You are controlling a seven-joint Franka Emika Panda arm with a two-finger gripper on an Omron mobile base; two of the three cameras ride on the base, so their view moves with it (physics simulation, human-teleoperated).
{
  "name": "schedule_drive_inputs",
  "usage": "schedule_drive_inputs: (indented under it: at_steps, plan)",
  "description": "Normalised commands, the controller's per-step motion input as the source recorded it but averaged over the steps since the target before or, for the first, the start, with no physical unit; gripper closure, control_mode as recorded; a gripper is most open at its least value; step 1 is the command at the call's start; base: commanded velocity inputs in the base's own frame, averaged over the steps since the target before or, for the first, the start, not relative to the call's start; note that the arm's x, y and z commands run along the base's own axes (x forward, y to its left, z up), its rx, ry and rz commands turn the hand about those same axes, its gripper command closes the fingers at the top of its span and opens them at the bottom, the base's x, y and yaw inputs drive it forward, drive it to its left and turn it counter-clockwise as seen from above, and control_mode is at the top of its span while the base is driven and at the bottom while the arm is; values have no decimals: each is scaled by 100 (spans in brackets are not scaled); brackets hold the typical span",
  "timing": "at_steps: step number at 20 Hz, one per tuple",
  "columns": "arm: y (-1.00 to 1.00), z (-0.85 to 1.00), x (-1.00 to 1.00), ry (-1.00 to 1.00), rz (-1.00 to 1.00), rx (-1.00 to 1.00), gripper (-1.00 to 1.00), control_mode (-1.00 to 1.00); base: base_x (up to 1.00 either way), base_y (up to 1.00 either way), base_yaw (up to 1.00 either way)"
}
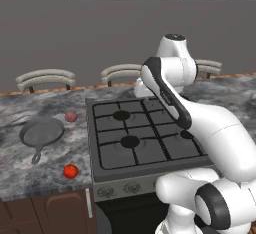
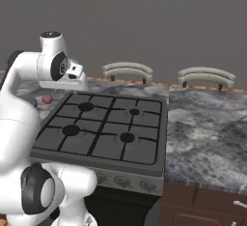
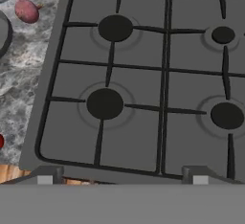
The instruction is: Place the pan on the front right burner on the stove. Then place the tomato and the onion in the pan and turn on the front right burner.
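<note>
Left base view gives me the widest read: the stove point(image 1: 145, 133) sits in the middle of the marbled surface point(image 1: 30, 178), all four grates bare, and the front right burner point(image 3: 227, 115) carries nothing yet. My arm is folded high over the front of the range. The pincer point(image 3: 123, 179) hangs above the stove's near edge with its tips spread wide, holding nothing.

The pan point(image 1: 42, 132) lies flat on the surface just left of the stove, its short handle aimed toward the front edge. I judge it stiff and the heaviest piece here; gripped by the handle tip it would sag, so I would take the handle close to the bowl.

The onion point(image 1: 71, 116) rests beside the pan's far rim, and the tomato point(image 1: 71, 171) sits nearer the front edge. Both look firm, round and prone to rolling; the glossy tomato may slip, so I would pinch across its middle.
</note>
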Motion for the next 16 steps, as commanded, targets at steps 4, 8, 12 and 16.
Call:
schedule_drive_inputs:
  at_steps: [4, 8, 12, 16]
  plan:
    - [74, 0, 0, 6, 0, 0, -100, -100, 0, 0, 0]
    - [70, 0, 0, 10, 0, 0, -100, -100, 0, 0, 0]
    - [43, 4, -4, 16, 0, 0, -100, -100, 0, 0, 0]
    - [27, 7, -19, 17, 0, 5, -100, -100, 0, 0, 0]
